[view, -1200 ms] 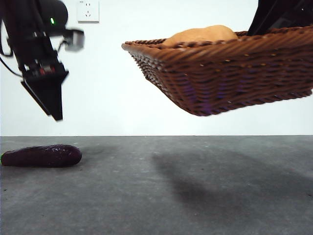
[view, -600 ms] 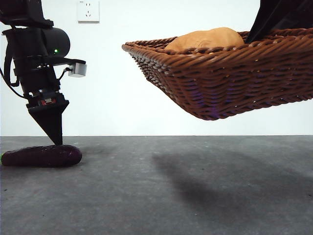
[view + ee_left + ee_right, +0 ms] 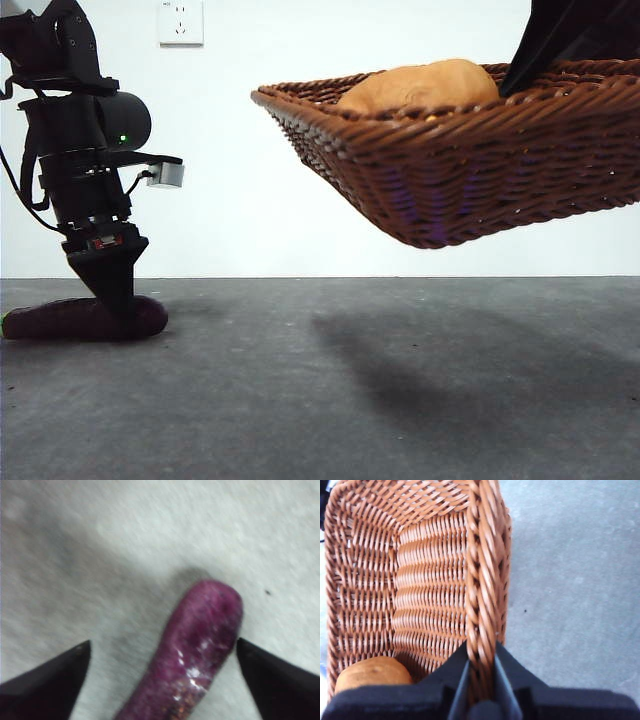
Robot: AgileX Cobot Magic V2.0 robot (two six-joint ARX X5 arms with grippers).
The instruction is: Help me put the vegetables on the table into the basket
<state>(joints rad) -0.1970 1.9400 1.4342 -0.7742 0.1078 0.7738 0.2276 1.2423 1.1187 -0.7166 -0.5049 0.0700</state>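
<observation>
The front view looks level across the table (image 3: 400,400); both wrist views look down close, sharing its eggplant (image 3: 60,318) and basket (image 3: 470,160).

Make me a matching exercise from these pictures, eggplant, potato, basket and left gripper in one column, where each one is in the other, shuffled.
Things:
1. eggplant
2. potato
3. basket
4. left gripper

Places:
A. held in the air by the right gripper
B. lying on the table
C. open, astride the eggplant
D. inside the basket

Pairs: 1-B, 2-D, 3-A, 4-C
</observation>
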